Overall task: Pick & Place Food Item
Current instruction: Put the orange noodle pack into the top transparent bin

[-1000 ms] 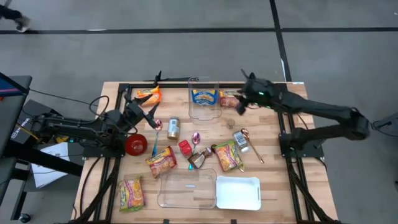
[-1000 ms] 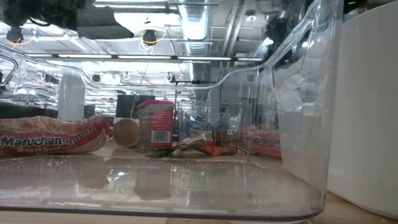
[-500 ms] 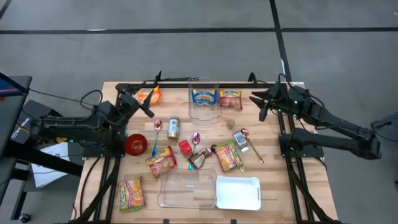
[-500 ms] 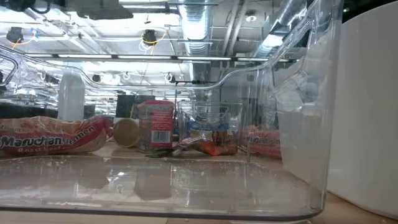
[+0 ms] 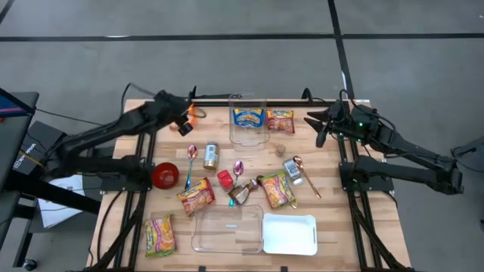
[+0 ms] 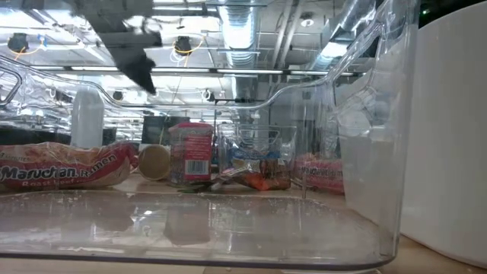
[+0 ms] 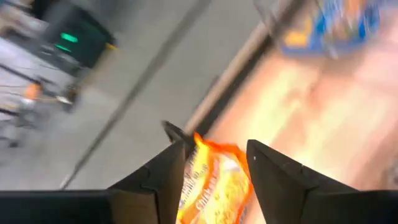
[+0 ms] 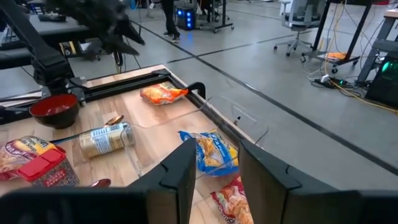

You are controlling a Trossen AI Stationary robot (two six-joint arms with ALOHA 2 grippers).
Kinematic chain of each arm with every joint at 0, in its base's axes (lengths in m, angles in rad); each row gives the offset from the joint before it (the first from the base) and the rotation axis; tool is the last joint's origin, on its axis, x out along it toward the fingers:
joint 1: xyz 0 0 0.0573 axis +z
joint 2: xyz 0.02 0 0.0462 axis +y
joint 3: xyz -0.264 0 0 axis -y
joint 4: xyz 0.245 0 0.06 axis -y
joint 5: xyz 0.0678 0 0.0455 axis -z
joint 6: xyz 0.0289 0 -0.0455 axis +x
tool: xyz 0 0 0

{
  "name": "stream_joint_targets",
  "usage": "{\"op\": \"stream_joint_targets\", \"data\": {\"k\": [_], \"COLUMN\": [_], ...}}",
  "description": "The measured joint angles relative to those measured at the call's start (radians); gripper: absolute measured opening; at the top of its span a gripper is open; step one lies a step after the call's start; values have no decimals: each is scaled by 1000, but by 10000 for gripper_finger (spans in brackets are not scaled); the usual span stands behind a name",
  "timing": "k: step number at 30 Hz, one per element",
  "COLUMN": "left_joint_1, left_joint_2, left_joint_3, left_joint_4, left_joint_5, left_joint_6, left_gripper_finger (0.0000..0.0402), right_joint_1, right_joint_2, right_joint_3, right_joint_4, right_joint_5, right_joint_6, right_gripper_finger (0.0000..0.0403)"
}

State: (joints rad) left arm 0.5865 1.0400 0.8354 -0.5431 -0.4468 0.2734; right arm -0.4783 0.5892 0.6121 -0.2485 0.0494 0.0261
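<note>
Risk entry: I had the left gripper (image 5: 184, 119) in the high view's upper left, jaws parted well above the orange snack bag (image 7: 214, 183); closing off-centre risked pinching one crinkly corner and dropping it.

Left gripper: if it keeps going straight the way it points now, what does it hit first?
Most likely the orange snack bag, which lies below and beyond the open fingers of the left gripper near the table's far-left corner. Depth is unclear, so contact may not be immediate.
</note>
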Motion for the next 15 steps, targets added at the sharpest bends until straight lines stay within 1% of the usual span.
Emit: {"op": "stream_joint_targets", "data": {"k": [2, 4, 6, 9, 11, 13, 15], "left_joint_1": [69, 135, 203, 301, 351, 380, 386], "left_joint_2": [71, 139, 208, 304, 362, 403, 434], "left_joint_3": [24, 51, 87, 151, 189, 205, 211], "left_joint_4": [-14, -29, -43, -101, -138, -154, -160], "left_joint_5": [76, 100, 112, 179, 235, 267, 273], "left_joint_6": [57, 86, 82, 24, 26, 109, 199], "left_gripper_finger": [155, 153, 156, 162, 164, 165, 164], "right_joint_1": [0, 0, 0, 0, 0, 0, 0], "right_joint_2": [0, 0, 0, 0, 0, 0, 0], "right_joint_3": [0, 0, 0, 0, 0, 0, 0], "right_joint_4": [-7, -12, -21, -33, -34, -34, -34], "right_joint_5": [0, 0, 0, -1, -1, -1, -2], "right_joint_6": [0, 1, 9, 19, 19, 19, 18], "right_gripper_finger": [114, 114, 114, 114, 114, 114, 114]}}
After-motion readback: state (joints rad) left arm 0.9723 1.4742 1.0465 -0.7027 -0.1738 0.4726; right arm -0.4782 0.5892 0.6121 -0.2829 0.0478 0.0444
